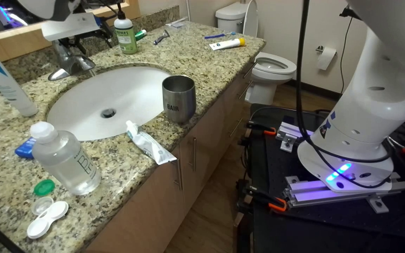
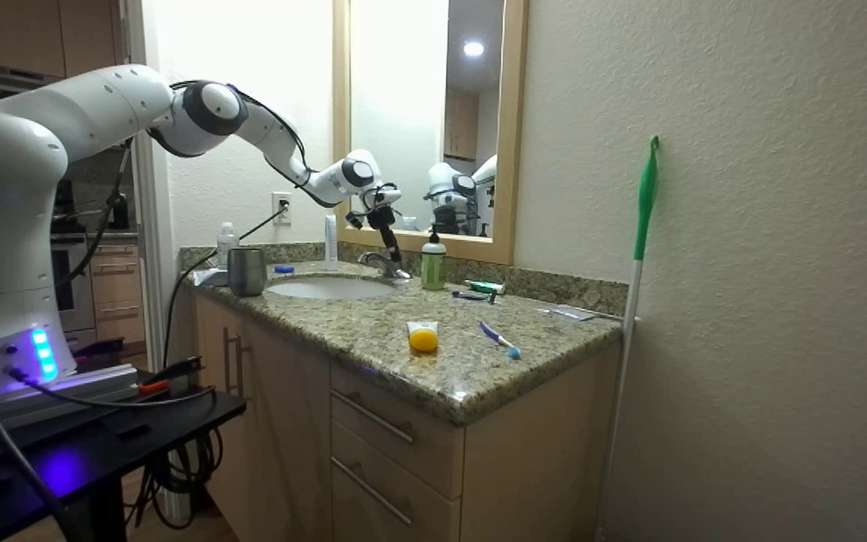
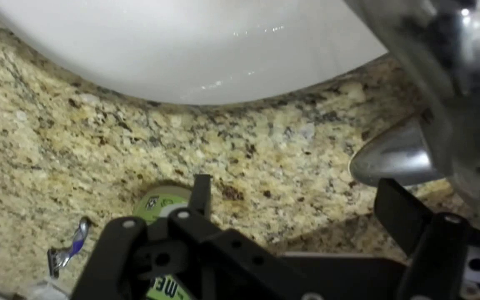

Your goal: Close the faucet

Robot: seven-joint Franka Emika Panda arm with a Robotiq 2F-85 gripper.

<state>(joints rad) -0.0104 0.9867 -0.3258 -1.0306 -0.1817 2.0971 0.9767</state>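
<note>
Speckled granite bench [image 1: 195, 42] is running round a white oval basin [image 1: 132, 84], wood cabinet fronts [image 1: 146, 211] showing below. Room: in an exterior view the toilet [image 1: 266, 84] is sitting at 1–2 o'clock w/ lid up, TP roll [image 1: 326, 58] hanging at 2. In an exterior view a wood-framed mirror [image 2: 400, 98] is hanging at 12, a green-handled pole [image 2: 646, 203] tilting slightly at 2–3.

Chrome faucet [image 1: 70, 63] is standing at the basin's 10–11 o'clock in an exterior view, steel cup [image 1: 179, 98] at its 3. In wrist view the gripper [image 3: 294, 179] is holding its fingers apart, granite showing btwn. The 4 o'clock finger is overlapping the chrome; touching or just beside, can't tell. The faucet there is running off-frame at 3; soap bottle [image 3: 152, 208] is hiding partly behind the other finger, 7–8.

In an exterior view a white block [image 1: 70, 26] at the arm end [image 1: 49, 8] is covering the faucet's top, so lever pos can't be told; it's hiding part of the gripper too. The arm end is showing cut off at 10, and a white tube [image 1: 4, 80] is running off-frame at 9. Blue item [image 1: 25, 149] is sitting half behind a clear bottle [image 1: 67, 161], 8–9 o'clock, ID unclear
</note>
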